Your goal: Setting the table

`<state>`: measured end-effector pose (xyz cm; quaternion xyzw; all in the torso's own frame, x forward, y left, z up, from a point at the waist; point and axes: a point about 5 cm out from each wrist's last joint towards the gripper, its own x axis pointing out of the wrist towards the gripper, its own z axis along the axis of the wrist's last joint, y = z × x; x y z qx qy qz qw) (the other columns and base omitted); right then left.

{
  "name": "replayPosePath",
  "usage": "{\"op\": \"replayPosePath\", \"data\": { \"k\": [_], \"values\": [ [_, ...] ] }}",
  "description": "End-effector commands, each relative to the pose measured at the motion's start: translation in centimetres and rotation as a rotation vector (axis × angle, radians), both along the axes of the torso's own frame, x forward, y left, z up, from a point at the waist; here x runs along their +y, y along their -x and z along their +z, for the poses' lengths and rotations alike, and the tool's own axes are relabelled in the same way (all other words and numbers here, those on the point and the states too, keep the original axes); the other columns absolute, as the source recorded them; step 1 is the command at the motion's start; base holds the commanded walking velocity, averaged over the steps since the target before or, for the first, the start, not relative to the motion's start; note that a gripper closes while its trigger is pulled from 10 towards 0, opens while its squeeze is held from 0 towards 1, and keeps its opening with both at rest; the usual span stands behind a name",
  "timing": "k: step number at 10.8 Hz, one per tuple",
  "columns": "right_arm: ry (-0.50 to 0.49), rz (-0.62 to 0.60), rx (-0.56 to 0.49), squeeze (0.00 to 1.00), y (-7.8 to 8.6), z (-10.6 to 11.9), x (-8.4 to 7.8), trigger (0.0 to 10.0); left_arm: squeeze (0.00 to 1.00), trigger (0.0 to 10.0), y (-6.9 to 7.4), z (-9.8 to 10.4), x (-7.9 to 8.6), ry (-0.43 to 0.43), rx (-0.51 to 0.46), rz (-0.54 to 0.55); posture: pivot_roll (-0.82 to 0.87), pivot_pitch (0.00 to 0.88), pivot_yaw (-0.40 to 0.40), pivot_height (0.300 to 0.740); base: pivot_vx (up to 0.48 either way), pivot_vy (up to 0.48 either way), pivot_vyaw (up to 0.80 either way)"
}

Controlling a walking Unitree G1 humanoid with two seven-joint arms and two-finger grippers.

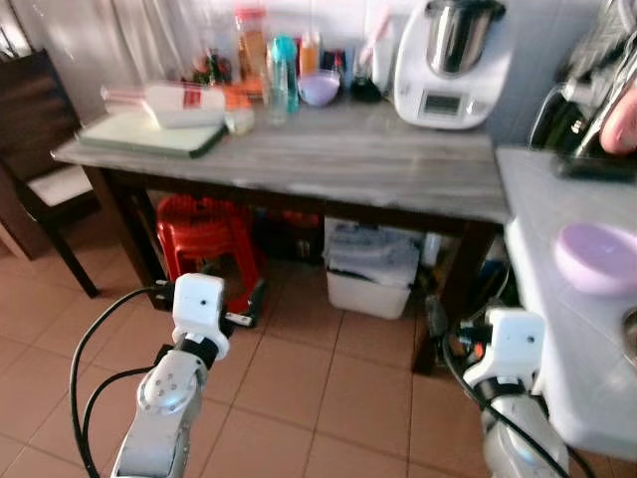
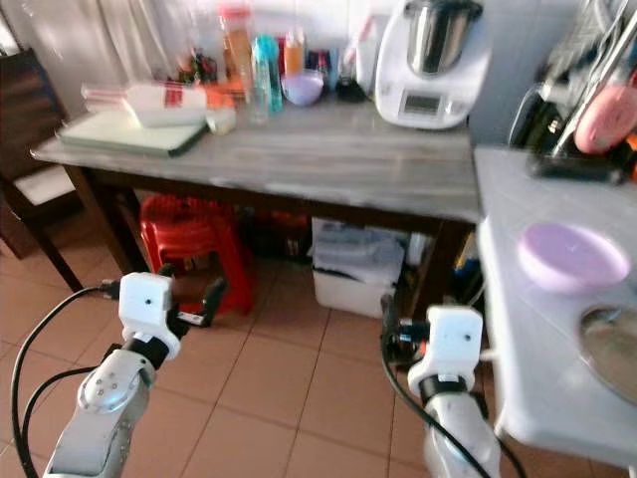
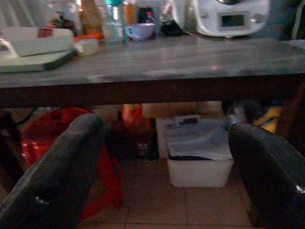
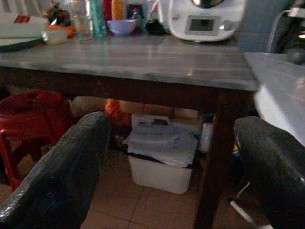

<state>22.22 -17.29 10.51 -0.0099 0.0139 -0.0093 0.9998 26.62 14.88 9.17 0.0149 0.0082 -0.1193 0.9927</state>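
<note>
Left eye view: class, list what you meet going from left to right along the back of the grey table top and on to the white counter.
White box on the green board → teal bottle → small purple bowl → white kitchen machine → purple bowl on the white counter.

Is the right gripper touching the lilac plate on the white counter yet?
Apart. In the right eye view the right gripper hangs high over the floor tiles, while the lilac plate lies on the white counter.

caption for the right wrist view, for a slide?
Open right gripper faces a wooden table; white bin beneath.
</note>
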Motion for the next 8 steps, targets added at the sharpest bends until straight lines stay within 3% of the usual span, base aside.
{"op": "replayPosePath", "data": {
  "k": [1, 7, 8],
  "values": [
    [0.009, -0.014, -0.036, 0.0, -0.09, 0.9, -0.3, 10.0, 0.0, 10.0, -0.35, 0.5, -0.36, -0.001, -0.014, -0.014, 0.05, 0.0, 0.017, 0.74, 0.0, -0.255, 0.0],
    [0.001, -0.02, -0.046, 0.0, -0.25, 1.2, -0.35, 10.0, 0.0, 10.0, -0.56, 0.68, -0.46, 0.0, -0.021, -0.022, 0.04, 0.0, 0.018, 0.74, 0.0, -0.266, 0.0],
    [-0.011, -0.027, -0.038, 0.0, -0.32, 1.1, -0.47, 10.0, 0.0, 10.0, -0.61, 0.67, -0.53, 0.001, -0.021, -0.022, 0.04, 0.0, 0.018, 0.74, 0.0, -0.266, -0.8]
  ]
}}
